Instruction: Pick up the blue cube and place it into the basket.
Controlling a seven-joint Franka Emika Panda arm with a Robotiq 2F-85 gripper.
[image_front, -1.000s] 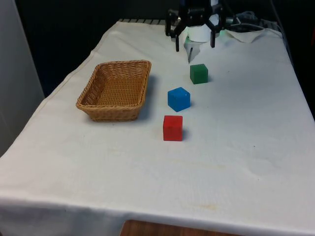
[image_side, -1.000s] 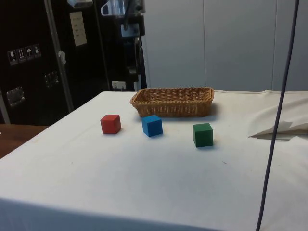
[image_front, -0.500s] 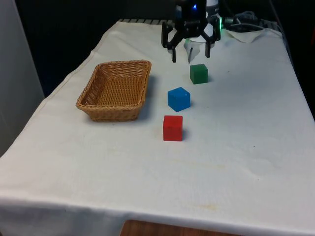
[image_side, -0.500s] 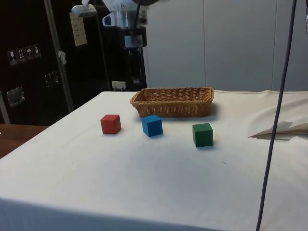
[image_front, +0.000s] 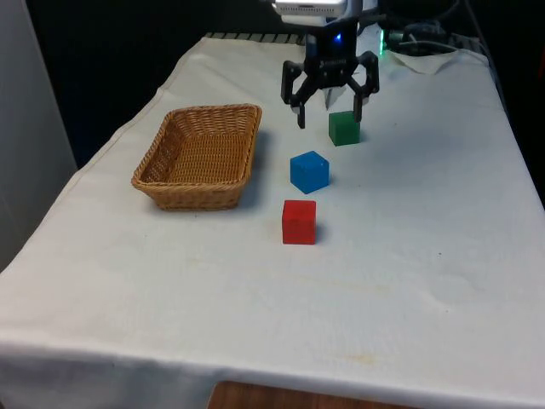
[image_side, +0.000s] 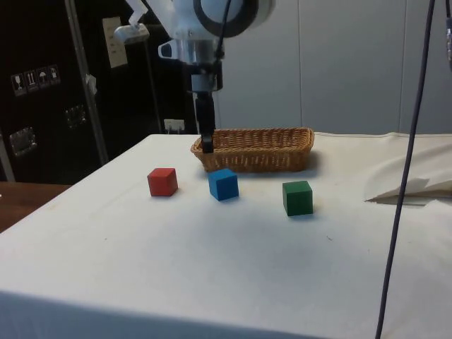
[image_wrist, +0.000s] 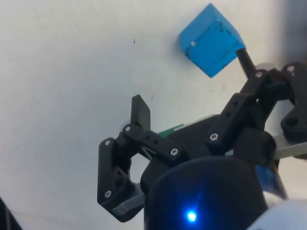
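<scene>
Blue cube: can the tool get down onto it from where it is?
Probably yes. The tool hangs open above the cloth almost over the blue cube, and the blue cube stands apart from the green one, the red cube and the basket, its top uncovered.

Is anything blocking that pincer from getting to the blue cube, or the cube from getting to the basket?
Nothing visible blocks either path. The open pincer hangs above the cloth almost over the blue cube, with the green cube off to its side. Bare cloth lies between the blue cube and the basket; the red cube sits nearer the camera, out of the way.
</scene>
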